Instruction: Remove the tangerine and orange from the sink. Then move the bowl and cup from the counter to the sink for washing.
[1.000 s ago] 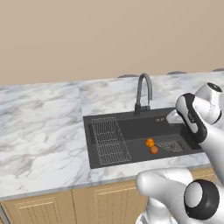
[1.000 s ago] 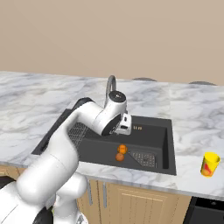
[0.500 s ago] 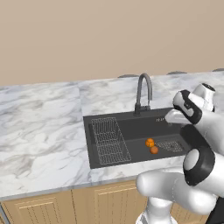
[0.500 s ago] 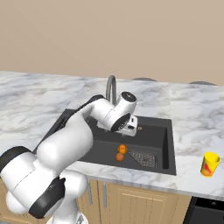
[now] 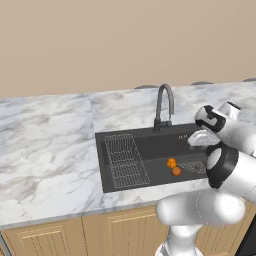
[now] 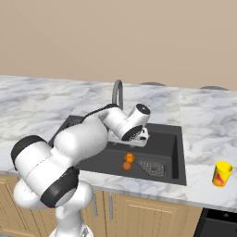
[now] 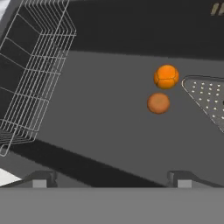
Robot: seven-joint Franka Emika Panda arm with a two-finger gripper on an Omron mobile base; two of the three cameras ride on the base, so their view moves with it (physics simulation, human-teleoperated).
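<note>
**Two small fruits on the sink floor, hand wide open above them**

Two round fruits lying side by side on the dark floor of the sink [image 5: 150, 145], close together, perhaps just touching, right of centre in the left base frame. In the hand frame, brighter orange [image 7: 166, 76] sitting upper right of centre, duller tangerine [image 7: 158, 103] just below it, both a little left of the left tip of a perforated drain plate [image 7: 208, 100]. Wire rack [image 7: 33, 70] filling the upper left of that frame, well apart from the fruit.

Likely light, firm with a little give, smooth-skinned and prone to rolling on the flat basin floor. Best taken across the widest part, fingers straddling one fruit from above, squeezed gently. Tight spacing between the two likely to cause trouble: a finger coming down between them could nudge the neighbour away. Approaching so the fingers land on the free sides probably safer.

Hand [image 6: 139, 135] hanging over the basin, centre of the right base frame, just above and behind the fruit. Fingers [image 7: 41, 178] spread fully apart at the lower corners of the hand frame, empty, touching nothing.

Yellow cup [image 6: 222, 173] standing on the table [image 6: 203, 111] at the lower right of the right base frame, well apart from the basin. Faucet [image 5: 164, 102] rising behind the sink.
</note>
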